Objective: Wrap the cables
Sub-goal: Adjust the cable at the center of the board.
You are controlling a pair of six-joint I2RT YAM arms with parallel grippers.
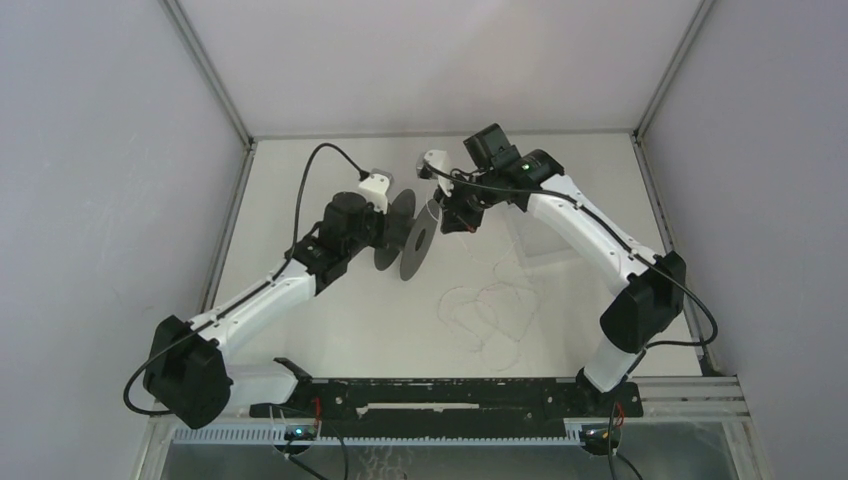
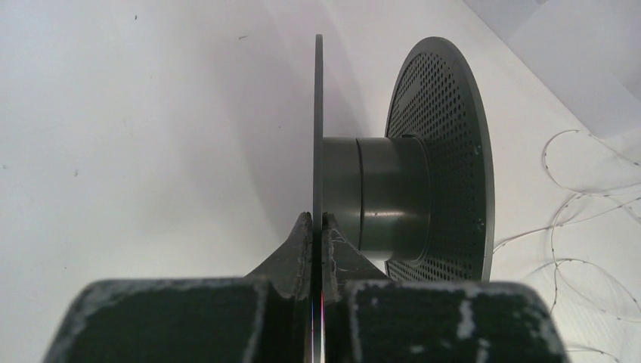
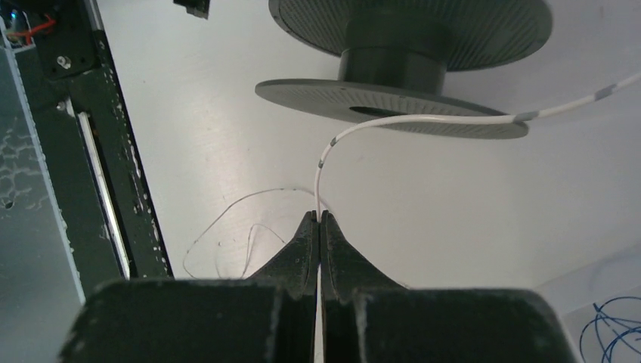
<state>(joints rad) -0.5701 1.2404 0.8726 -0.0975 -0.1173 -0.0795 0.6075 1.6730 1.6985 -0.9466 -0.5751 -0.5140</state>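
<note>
My left gripper (image 2: 317, 221) is shut on the thin edge of the near flange of a black spool (image 2: 389, 198), holding it off the table with its axle level. In the top view the spool (image 1: 408, 236) sits between both grippers. My right gripper (image 3: 318, 216) is shut on the thin whitish cable (image 3: 423, 119), which curves up from the fingertips and runs rightward past the spool's flange (image 3: 393, 102). The rest of the cable lies in loose loops on the table (image 1: 492, 306), also visible as cable loops (image 2: 572, 215) in the left wrist view. Seen from above, the right gripper (image 1: 448, 212) is just right of the spool.
A black rail (image 1: 440, 395) runs along the near edge between the arm bases. A tangle of thin blue wire (image 3: 614, 325) lies at the right. A pale sheet (image 1: 545, 240) lies on the table under the right arm. Grey walls close in three sides.
</note>
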